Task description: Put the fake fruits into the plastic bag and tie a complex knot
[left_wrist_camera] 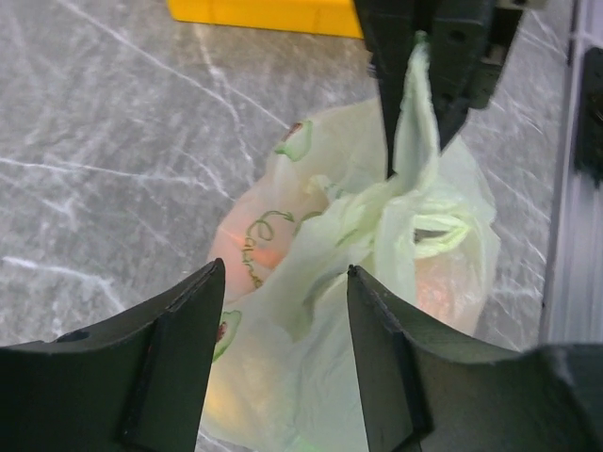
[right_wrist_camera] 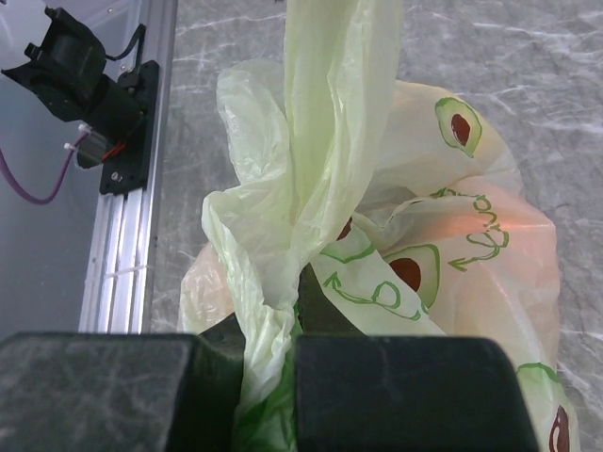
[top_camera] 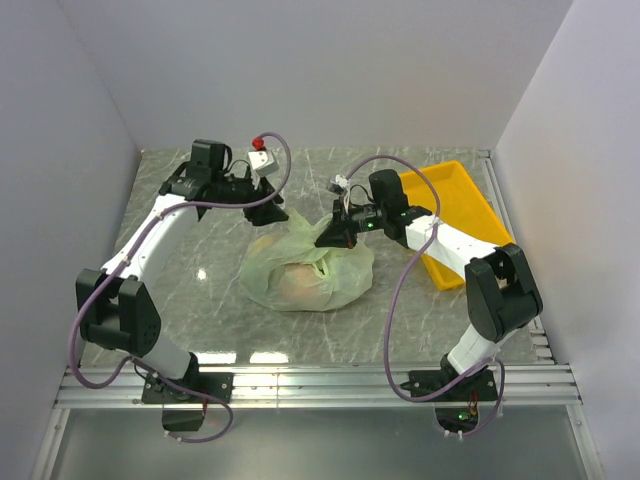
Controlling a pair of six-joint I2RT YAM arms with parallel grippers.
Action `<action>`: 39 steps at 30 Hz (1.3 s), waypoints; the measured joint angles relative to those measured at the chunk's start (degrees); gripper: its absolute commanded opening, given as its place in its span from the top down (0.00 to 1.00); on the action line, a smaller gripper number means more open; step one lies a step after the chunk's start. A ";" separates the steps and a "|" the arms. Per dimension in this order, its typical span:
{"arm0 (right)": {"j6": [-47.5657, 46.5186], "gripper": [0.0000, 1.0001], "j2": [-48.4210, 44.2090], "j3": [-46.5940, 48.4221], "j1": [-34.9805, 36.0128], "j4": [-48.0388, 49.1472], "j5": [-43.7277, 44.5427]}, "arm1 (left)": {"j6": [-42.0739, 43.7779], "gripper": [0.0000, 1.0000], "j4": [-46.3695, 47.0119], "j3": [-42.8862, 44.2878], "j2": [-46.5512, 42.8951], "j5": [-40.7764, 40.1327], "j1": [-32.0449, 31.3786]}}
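The pale-green plastic bag (top_camera: 305,270) lies mid-table, bulging. The fake fruits show only as orange and yellow shapes through its film (right_wrist_camera: 471,221). My right gripper (top_camera: 330,235) is shut on one bag handle (right_wrist_camera: 330,113) and holds it up as a stretched strip. That handle also shows in the left wrist view (left_wrist_camera: 415,122). My left gripper (left_wrist_camera: 283,282) is open, its fingers (left_wrist_camera: 179,358) standing either side of the bag's near top (left_wrist_camera: 320,311), just above it. A small rolled loop of handle (left_wrist_camera: 438,235) lies on the bag. No tied knot shows.
The yellow tray (top_camera: 470,215) stands at the back right, close behind the right arm; its edge shows in the left wrist view (left_wrist_camera: 273,14). A white box with a red button (top_camera: 262,160) sits on my left gripper. The aluminium rail (top_camera: 320,385) runs along the near edge.
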 measured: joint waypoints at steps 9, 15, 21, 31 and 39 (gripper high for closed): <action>-0.42 1.00 0.00 0.02 0.00 -0.33 -0.15 | 8.20 1.00 -10.21 4.37 4.13 1.81 -2.05; -1.49 0.79 0.02 0.02 0.00 -1.20 0.87 | 5.38 1.00 -13.14 6.12 2.97 3.28 -2.54; -0.48 0.91 0.35 0.04 0.07 -0.15 2.03 | 0.83 1.00 -15.19 6.49 -3.96 6.80 -3.52; 9.57 1.00 2.86 0.44 0.85 3.37 8.22 | -2.14 0.99 -14.12 -4.48 -4.28 3.89 -12.13; 17.77 1.00 1.90 -1.73 1.11 5.29 11.04 | -11.85 1.00 -1.77 -12.17 2.43 -10.05 -18.47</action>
